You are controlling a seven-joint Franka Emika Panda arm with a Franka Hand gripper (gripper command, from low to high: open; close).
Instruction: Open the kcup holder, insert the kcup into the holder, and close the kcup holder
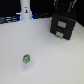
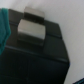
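Observation:
The kcup holder [image 1: 62, 27] is a black box with two stacked drawer fronts and pale handle slots, standing at the exterior view's upper right; both drawers look shut. My gripper [image 1: 63, 12] hangs right above its top, dark against it, so its jaws are not readable. The kcup [image 1: 26, 60], a tiny white pod with a green top, sits alone on the white table, well apart from the gripper, toward the exterior view's lower left. In the wrist view the black holder [image 2: 35, 57] fills most of the frame, with its two pale grey drawer handles showing on it.
A tall white bottle-shaped object [image 1: 25, 11] with a blue glow stands at the back, on the exterior view's left. The white table [image 1: 50, 57] spreads between pod and holder. A blurred teal shape [image 2: 5, 30] sits at the edge of the wrist view.

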